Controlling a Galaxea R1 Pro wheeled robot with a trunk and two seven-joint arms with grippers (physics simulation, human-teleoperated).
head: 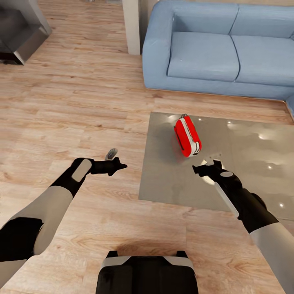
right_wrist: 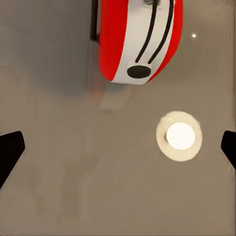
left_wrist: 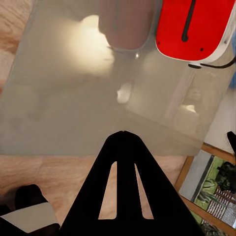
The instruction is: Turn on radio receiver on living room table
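**Radio receiver in sight, both grippers short of it**

The radio receiver is seen lying on the glossy grey worktop, toward that worktop's left part in the head view, with its slim dark handle at the end nearer the blue sofa. Its red shell is crossed by a white band with dark stripes, and a reddish reflection is thrown onto the stone-like surface beside it.

The right gripper is held over the worktop just short of the radio's near end, apart from it. In the right wrist view its two dark fingertips are seen spread wide at the edges, with the radio receiver ahead between them and a round white glare shining on the surface.

The left gripper is held above the wooden floor, just off the worktop's left edge. In the left wrist view its fingers are brought together to a point, nothing between them, with the radio receiver ahead and to one side.
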